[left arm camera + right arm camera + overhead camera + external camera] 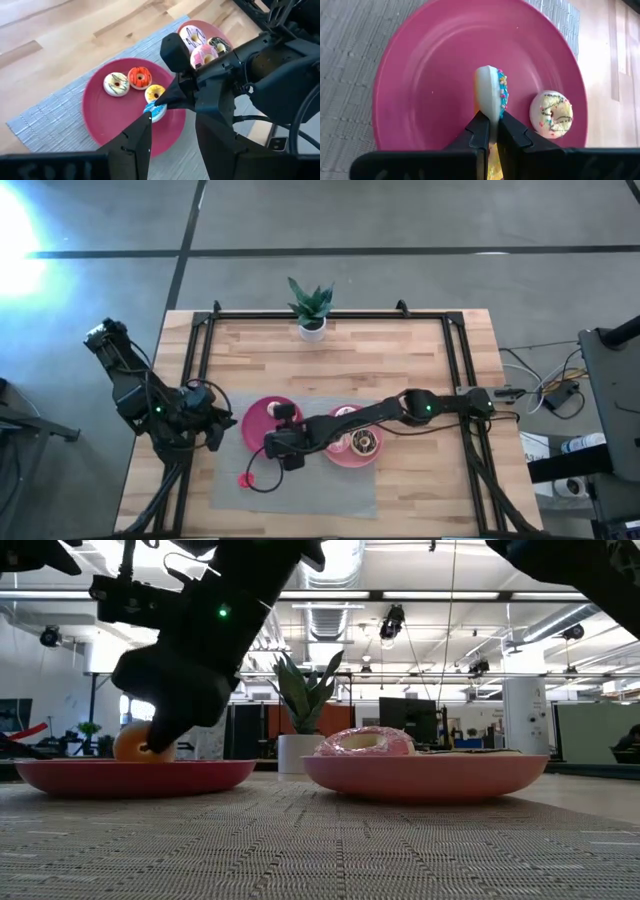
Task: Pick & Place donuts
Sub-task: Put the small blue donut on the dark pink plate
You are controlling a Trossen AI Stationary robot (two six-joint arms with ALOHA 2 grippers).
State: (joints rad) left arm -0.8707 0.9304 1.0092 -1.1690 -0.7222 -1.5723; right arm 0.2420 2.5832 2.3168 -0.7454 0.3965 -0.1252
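- Over the red plate [107,120], the right gripper [490,131] holds a small white donut with blue-sprinkled icing [492,97], its fingers closed tight on the ring's edge so the donut stands on end rather than flat.
- That edge-on hold looks like the result of pinching a thin ring from above; I judge it suits lowering the donut onto the plate, though it may tip either way on release.
- In the left wrist view the held donut [155,111] sits right at the tip of the right gripper [167,102], low over the plate's near half and just beside a yellow donut [155,93].
- Two more small donuts lie flat on the same plate: an orange one [139,77] and a cream one with dark stripes [116,83], touching each other; the cream one [551,114] lies just beside the held donut in the right wrist view.
- On the pink plate [352,457], next to the red one on the grey mat [330,495], rest larger donuts, among them a pink sprinkled one [204,55]; the plates seem to sort small from large.
- A tiny red piece [246,479] lies on the mat, apart from both plates.
- The left gripper [172,137] waits at the tabletop's left side, fingers spread and empty.
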